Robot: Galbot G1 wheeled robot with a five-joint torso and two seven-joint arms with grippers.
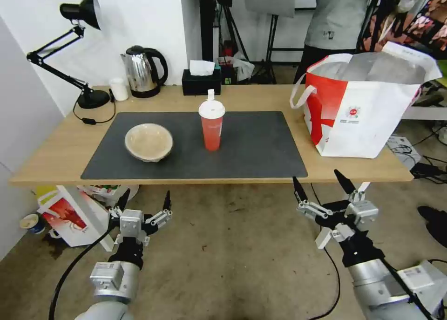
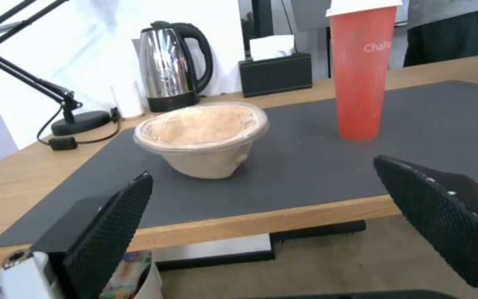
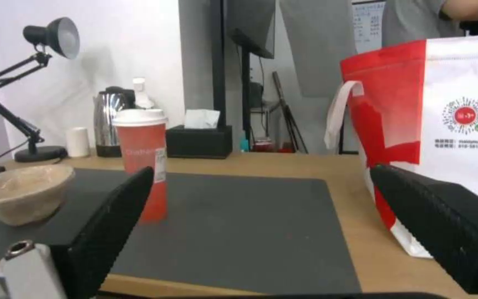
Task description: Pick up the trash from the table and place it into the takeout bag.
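Observation:
Two pieces of trash stand on the dark mat of the table (image 1: 56, 143): a shallow beige bowl (image 1: 149, 142) (image 2: 203, 137) (image 3: 20, 193) at the left and an upright red cup with a white lid (image 1: 212, 124) (image 2: 361, 70) (image 3: 142, 160) near the middle. The takeout bag (image 1: 363, 105) (image 3: 444, 124), white with a red side panel, stands open at the table's right end. My left gripper (image 1: 144, 202) (image 2: 272, 216) hangs open below the front edge, short of the bowl. My right gripper (image 1: 321, 182) (image 3: 261, 216) is open too, below the edge near the bag.
Along the back of the table stand a black desk lamp (image 1: 79, 54), a white cup (image 1: 119, 89), a steel kettle (image 1: 142, 71) and a black tissue box (image 1: 201, 81). A smaller red-and-white bag (image 1: 70, 213) sits on the floor under the left end. Cables trail on the floor at right.

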